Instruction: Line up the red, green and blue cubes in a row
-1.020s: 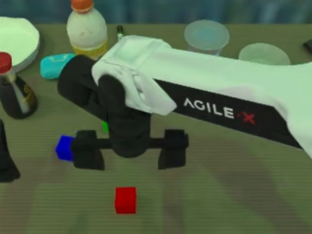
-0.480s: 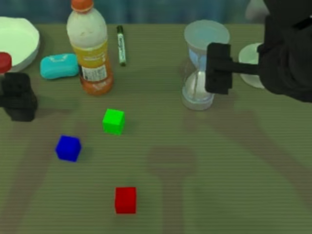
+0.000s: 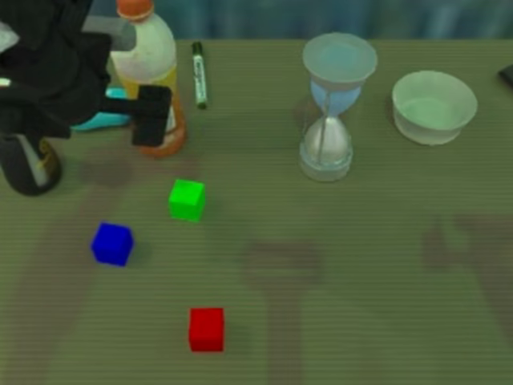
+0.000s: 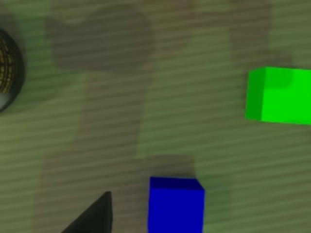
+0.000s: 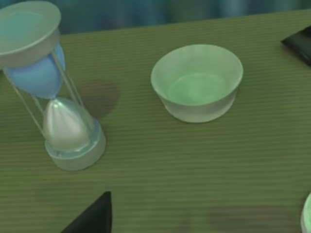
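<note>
Olive-green cloth covers the bench (image 3: 377,305), the largest thing in the top view. Next in size is the left arm (image 3: 48,72), black, over the far left corner. The left gripper (image 3: 96,112) is there above the bench, with one dark finger (image 3: 151,115) visible in front of the bottle; the other finger is hidden, so I cannot tell if the gripper is spread or closed. It holds nothing that I can see. The right arm is outside the top view, and its wrist view shows only a dark finger tip (image 5: 92,217), so the state of the right gripper cannot be told either.

The bottle (image 3: 148,48) with orange cap stands upright at the far left. The hourglass (image 3: 329,104) stands upright near the far middle, and the pale bowl (image 3: 434,106) is to its right, apart from it. A dark sauce bottle (image 3: 28,164) stands at the left edge. A teal soap bar (image 3: 108,120) is partly hidden beside the bottle. A green marker (image 3: 198,74) lies just right of the bottle.

The cubes are the smallest. The green cube (image 3: 187,200) lies left of centre. The blue cube (image 3: 112,244) is nearer and further left, apart from it. The red cube (image 3: 207,329) is near the front edge, well apart from both. They form no row.
</note>
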Controlling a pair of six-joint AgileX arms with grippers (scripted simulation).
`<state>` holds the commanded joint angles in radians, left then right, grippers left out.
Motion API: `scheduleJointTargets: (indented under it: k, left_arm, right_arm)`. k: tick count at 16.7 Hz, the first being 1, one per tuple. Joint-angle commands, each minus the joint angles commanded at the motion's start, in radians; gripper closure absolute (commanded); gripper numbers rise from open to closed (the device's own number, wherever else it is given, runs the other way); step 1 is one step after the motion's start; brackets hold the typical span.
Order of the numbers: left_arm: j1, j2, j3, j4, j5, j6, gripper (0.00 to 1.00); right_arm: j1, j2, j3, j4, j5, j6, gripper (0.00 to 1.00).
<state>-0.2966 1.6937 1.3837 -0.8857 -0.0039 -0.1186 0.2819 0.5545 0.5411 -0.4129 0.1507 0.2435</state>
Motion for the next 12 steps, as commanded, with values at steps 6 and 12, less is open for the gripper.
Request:
scheduleJointTargets:
  k: [6, 12]
  left_arm:
    - [-0.080, 0.429, 0.375, -0.230, 0.004, -0.035, 0.00]
    - [-0.113, 0.598, 0.537, -0.314, 0.008, -0.050, 0.00]
  right_arm:
    - [-0.195, -0.392, -0.396, 0.284, -0.093, -0.183, 0.00]
    - [-0.272, -0.554, -0.541, 0.413, -0.151, -0.244, 0.00]
